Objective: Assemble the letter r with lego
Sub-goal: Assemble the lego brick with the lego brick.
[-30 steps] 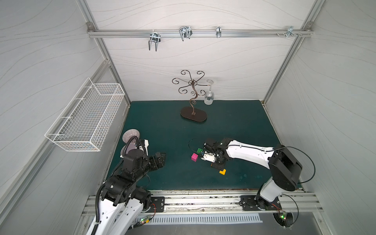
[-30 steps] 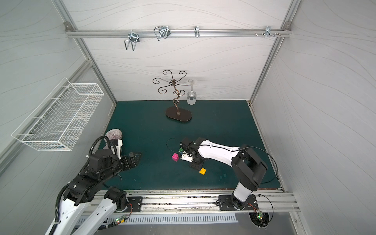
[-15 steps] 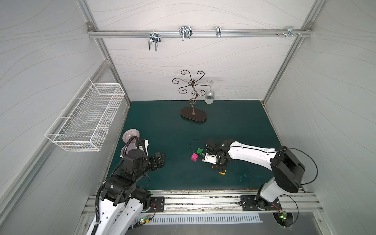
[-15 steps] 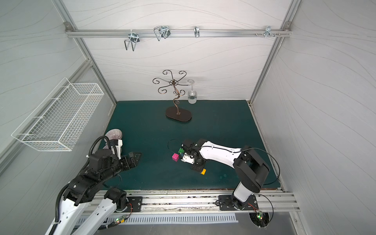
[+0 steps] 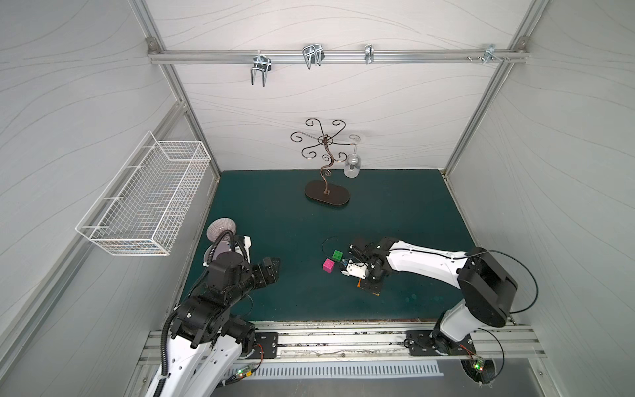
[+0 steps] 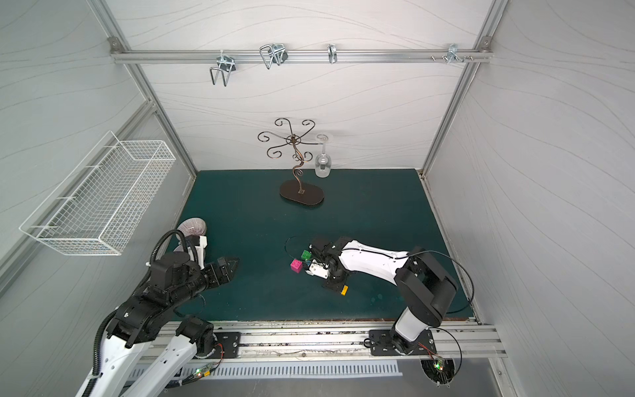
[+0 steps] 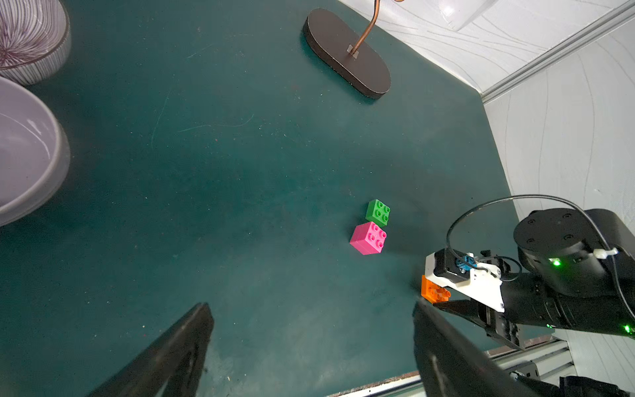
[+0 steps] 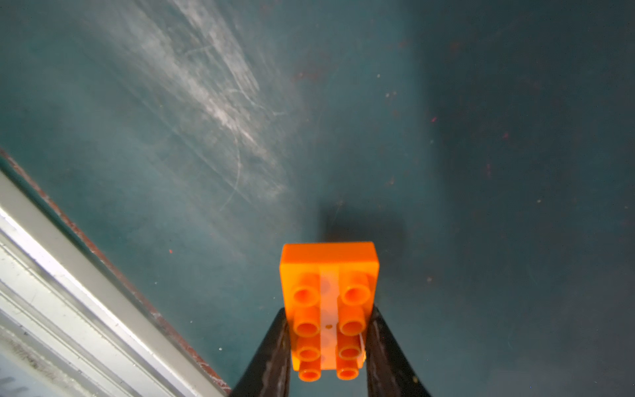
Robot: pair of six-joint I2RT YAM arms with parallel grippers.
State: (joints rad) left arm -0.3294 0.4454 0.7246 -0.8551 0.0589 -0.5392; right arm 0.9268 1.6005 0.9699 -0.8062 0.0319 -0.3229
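Note:
My right gripper [image 8: 328, 343] is shut on the long orange lego brick [image 8: 330, 302], studs up, low over the green mat near its front edge. In both top views the gripper [image 5: 369, 288] hides most of that brick [image 5: 359, 283]. A yellowish edge [image 6: 343, 290] peeks out at its tip; I cannot tell what it is. A pink brick [image 5: 329, 265] and a green brick [image 5: 337, 255] sit side by side, unjoined, just left of that gripper. My left gripper [image 7: 311, 309] is open and empty, well left of the bricks [image 5: 271, 269]. No letter r is in view.
Two bowls stand at the mat's left edge, a striped bowl [image 7: 31, 34] and a plain purple bowl [image 7: 24, 154]. A curled metal stand [image 5: 326, 197] with a hanging glass [image 5: 352, 168] is at the back. A wire basket [image 5: 147, 199] hangs on the left wall.
My right gripper has moved a little toward the front edge with the orange brick, and now covers the yellow brick that lay in plain sight. The left arm has not moved.

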